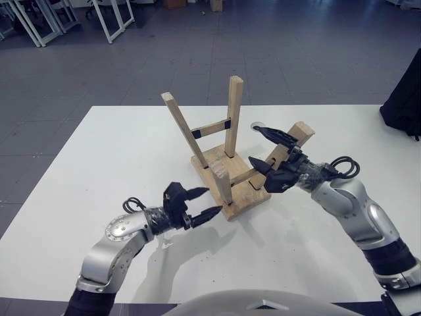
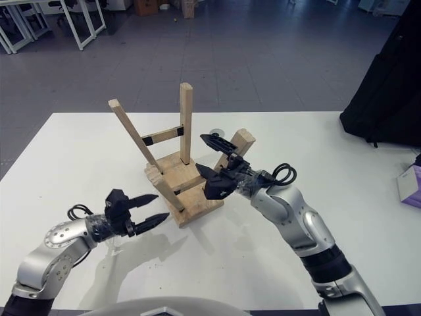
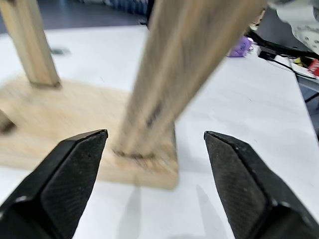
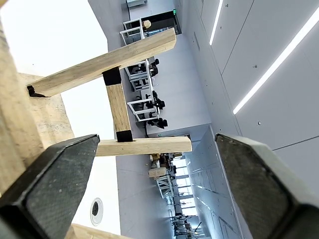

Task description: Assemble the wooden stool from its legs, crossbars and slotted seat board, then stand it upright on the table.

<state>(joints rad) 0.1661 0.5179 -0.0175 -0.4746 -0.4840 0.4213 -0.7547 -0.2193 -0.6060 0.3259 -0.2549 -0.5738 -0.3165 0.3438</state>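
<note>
assembly looked nearly done: the stool (image 1: pixel 227 155) sat upside down on the table (image 1: pixel 118 151), legs (image 1: pixel 235 105) up from the seat board (image 1: pixel 248 194). your left gripper (image 1: pixel 214 201) and right gripper (image 1: pixel 252 143) both gaped empty; only righting it remained.

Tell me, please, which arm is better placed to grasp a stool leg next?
Probably right: the right claw is open at the right leg, while the open left claw sits just short of the near leg.
</note>
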